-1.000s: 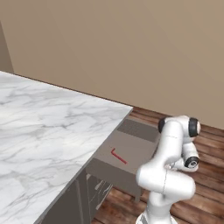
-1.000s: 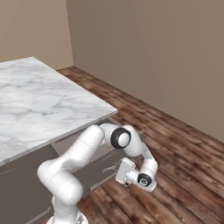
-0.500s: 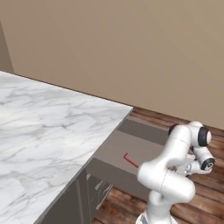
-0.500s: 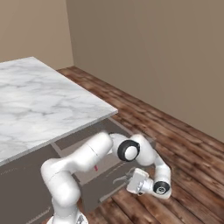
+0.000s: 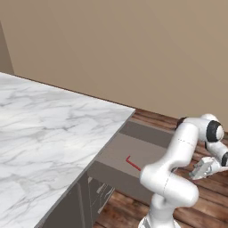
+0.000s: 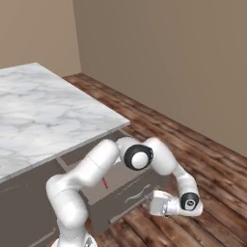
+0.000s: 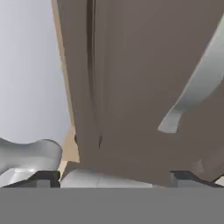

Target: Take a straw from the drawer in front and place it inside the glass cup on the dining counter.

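Nearest, low beside the drawer front (image 6: 128, 195): gripper (image 6: 153, 204), jaws spread wide with nothing between them, likely just let go of the silver handle (image 7: 199, 81) seen close up in the hand view, tips (image 7: 42, 177) apart at either side. Pointing back at the front, so apparently placed for pulling, not picking. Behind it, drawer (image 5: 133, 156) pulled out from under the desk (image 5: 49, 133), grey floor exposed from above. On that floor, straw (image 5: 132, 163), thin and red, lying flat, well clear of the walls and untouched; seen too as a red sliver behind the forearm (image 6: 105, 183). Beyond, white marble top, bare where visible; cup not seen here. Judged next: lift up and over the front, then down onto the straw.
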Motion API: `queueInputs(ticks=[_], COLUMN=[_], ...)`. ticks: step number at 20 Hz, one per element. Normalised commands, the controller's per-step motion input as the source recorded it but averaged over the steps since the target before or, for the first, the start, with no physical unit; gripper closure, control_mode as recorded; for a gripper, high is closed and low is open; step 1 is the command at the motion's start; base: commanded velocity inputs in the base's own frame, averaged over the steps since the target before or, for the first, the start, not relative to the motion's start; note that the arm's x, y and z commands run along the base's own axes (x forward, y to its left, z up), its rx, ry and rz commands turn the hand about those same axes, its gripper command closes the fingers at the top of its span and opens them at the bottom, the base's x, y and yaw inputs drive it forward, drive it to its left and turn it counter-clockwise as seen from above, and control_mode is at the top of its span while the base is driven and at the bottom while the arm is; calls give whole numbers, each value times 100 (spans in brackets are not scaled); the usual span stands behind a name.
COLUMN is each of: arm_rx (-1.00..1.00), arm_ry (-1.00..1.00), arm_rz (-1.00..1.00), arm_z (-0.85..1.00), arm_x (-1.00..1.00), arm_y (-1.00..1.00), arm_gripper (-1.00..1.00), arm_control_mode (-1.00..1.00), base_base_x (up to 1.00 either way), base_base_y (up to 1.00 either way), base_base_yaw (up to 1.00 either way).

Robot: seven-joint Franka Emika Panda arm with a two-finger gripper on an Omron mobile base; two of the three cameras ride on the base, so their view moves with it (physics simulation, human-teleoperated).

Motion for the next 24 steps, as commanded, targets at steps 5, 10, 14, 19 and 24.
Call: queueInputs(ticks=[5,10,14,19,24], arm_rx=[-49,-50,-45,-34,-26], arm_ry=[-33,-26,-19,-1,26], arm_rz=[9,-1,-6,-4,-1], arm_z=[100,100,100,77,30], arm_x=[-55,-1,1,0,28], arm_y=[17,74,60,33,47], arm_gripper=[-100,-100,-100,-100,-100], arm_control_mode=[-100,-100,-100,-100,-100], base_base_x=[0,0,0,0,0], base_base_y=[0,0,0,0,0], base_base_yaw=[0,0,0,0,0])
